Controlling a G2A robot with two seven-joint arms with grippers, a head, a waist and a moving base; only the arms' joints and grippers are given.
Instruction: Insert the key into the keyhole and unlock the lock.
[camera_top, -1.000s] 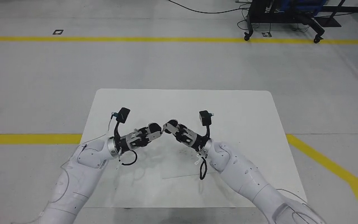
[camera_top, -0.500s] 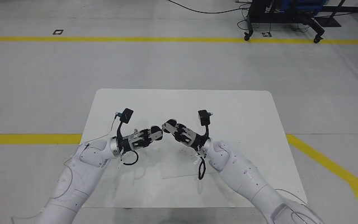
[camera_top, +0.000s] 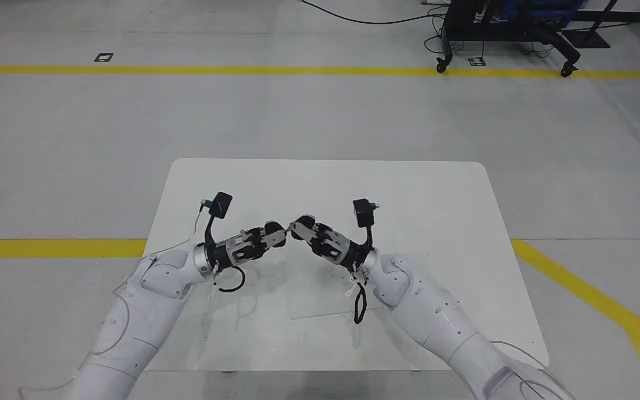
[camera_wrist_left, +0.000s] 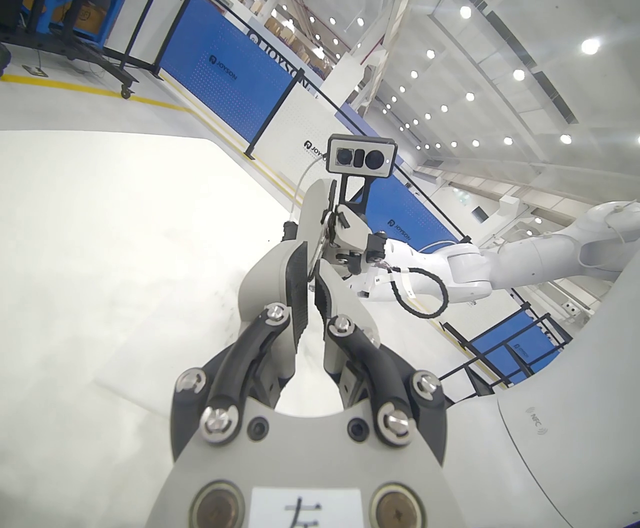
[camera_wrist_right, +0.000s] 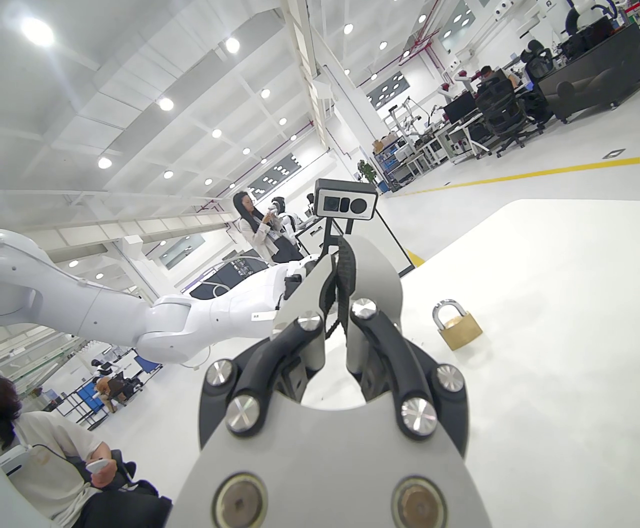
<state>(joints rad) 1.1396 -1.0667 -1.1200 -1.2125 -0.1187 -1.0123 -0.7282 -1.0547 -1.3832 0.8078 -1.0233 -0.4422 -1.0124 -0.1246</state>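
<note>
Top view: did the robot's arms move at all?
Barely. The right gripper crept slightly toward the left gripper. Both stay tip to tip above the table; the left one has just closed on the key.

White-black L gripper (camera_top: 280, 233) and R gripper (camera_top: 300, 226) angled inward, tip-to-tip, elbows out; both look pinched closed.

Seemingly a robotics lab hall: yellow floor lines (camera_top: 300, 69), blue barrier panels (camera_wrist_left: 235, 85), high ceiling lights (camera_wrist_right: 165, 103), computer desks (camera_wrist_right: 467, 131).
</note>
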